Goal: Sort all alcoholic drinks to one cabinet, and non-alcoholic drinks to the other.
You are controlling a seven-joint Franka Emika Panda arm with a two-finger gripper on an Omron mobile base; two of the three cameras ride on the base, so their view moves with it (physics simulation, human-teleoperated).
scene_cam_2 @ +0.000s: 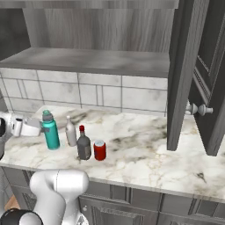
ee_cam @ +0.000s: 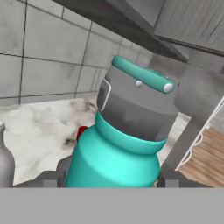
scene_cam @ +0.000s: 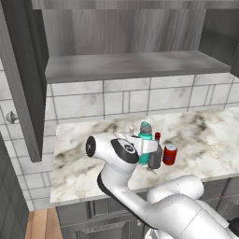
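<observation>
Drinks stand bunched together on the marble counter [scene_cam_2: 145, 154], probably left there as the batch waiting to be sorted: the teal bottle [scene_cam_2: 51, 130], the slim pale bottle [scene_cam_2: 70, 132], the squat dark bottle with the red cap [scene_cam_2: 83, 144] and the red soda can [scene_cam_2: 99, 150]. Above them a wall cabinet [scene_cam_2: 96, 59] stands with its door [scene_cam_2: 181, 74] swung wide and its grey shelf bare, so it looks ready to take whichever sort goes in first.

The gripper [ee_cam: 109, 180] has its fingers spread wide, one on each side of the teal bottle's body, at about 9 and 3 o'clock around it in the hand view. They look close to its sides, but I can't tell whether they press on it, and the bottle appears to rest on the counter. From the right base view the hand reaches in level, with the teal bottle at 3 o'clock from the wrist, at the left end of the row. The pale bottle is just beside it at 3 o'clock.
</observation>
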